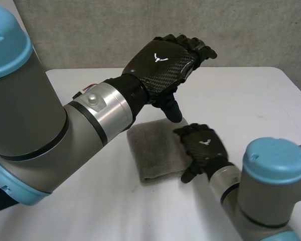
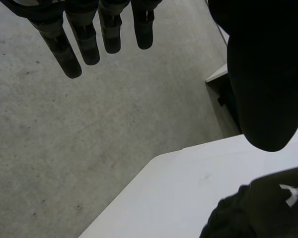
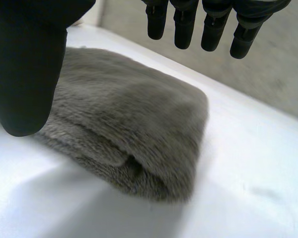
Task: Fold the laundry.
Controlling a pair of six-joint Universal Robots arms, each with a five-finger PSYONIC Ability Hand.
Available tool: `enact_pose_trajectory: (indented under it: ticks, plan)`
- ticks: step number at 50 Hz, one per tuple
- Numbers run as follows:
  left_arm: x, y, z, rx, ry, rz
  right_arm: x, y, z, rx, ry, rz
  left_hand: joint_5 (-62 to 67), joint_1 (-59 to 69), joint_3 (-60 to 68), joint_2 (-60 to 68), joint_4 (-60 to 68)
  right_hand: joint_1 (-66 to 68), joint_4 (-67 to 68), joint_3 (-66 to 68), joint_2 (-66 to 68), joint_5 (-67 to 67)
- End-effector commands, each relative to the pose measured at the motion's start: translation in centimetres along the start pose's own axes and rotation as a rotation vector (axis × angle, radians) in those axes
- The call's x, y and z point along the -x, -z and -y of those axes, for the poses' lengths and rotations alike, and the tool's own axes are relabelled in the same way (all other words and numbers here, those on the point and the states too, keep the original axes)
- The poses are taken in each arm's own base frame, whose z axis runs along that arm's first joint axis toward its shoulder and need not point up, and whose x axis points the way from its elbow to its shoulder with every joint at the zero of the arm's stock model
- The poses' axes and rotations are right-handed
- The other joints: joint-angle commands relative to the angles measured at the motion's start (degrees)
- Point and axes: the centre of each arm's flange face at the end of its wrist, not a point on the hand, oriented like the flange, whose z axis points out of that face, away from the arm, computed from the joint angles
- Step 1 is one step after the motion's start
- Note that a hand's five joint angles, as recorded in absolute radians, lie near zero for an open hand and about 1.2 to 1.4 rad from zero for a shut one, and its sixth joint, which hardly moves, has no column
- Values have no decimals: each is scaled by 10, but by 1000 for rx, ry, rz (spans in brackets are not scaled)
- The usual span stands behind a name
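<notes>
A grey towel [image 1: 150,148] lies folded into a thick small rectangle in the middle of the white table [image 1: 241,95]. My right hand [image 1: 203,145] is at the towel's right edge, open, fingers straight and thumb apart. In the right wrist view the towel [image 3: 134,124] lies under the palm, its folded layers showing at the near end, and the fingers [image 3: 184,25] hover clear of it. My left hand [image 1: 160,63] is raised above the table behind the towel, open and holding nothing; its straight fingers [image 2: 84,39] point out past the table's far edge.
The table's far edge [image 2: 154,163] borders grey floor [image 2: 64,139]. The right hand's back [image 2: 268,203] shows under the left hand. My big left arm [image 1: 50,130] crosses the table's left side. Bare white table [image 3: 248,163] lies right of the towel.
</notes>
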Motion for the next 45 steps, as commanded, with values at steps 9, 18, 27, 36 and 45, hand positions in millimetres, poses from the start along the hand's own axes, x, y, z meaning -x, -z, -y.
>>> enact_pose_trajectory:
  ticks: [9, 18, 27, 36, 45]
  plan:
    - [-20, 2, 0, -1, 37, -163, -54, -17, -32, 149, -465, -151, -29, -20, -24, -21, -19, -28, -21, -18, -21, -27]
    - [-19, 0, -6, 15, 43, -136, -43, -29, -45, 157, -492, -112, -29, -20, -24, -21, -19, -8, -1, 2, -1, -6]
    - [-17, -1, -11, 30, 46, -127, -29, -40, -42, 116, -471, -69, -29, -20, -24, -21, -19, 21, 28, 30, 27, 22]
    - [-14, 2, -13, 38, 52, -118, -24, -52, -43, 97, -464, -85, -29, -20, -24, -21, -19, 109, 117, 119, 116, 111]
    - [-12, 3, -17, 47, 67, -112, -41, -66, -20, -34, -478, -107, -29, -20, -24, -21, -19, 672, 679, 682, 679, 673]
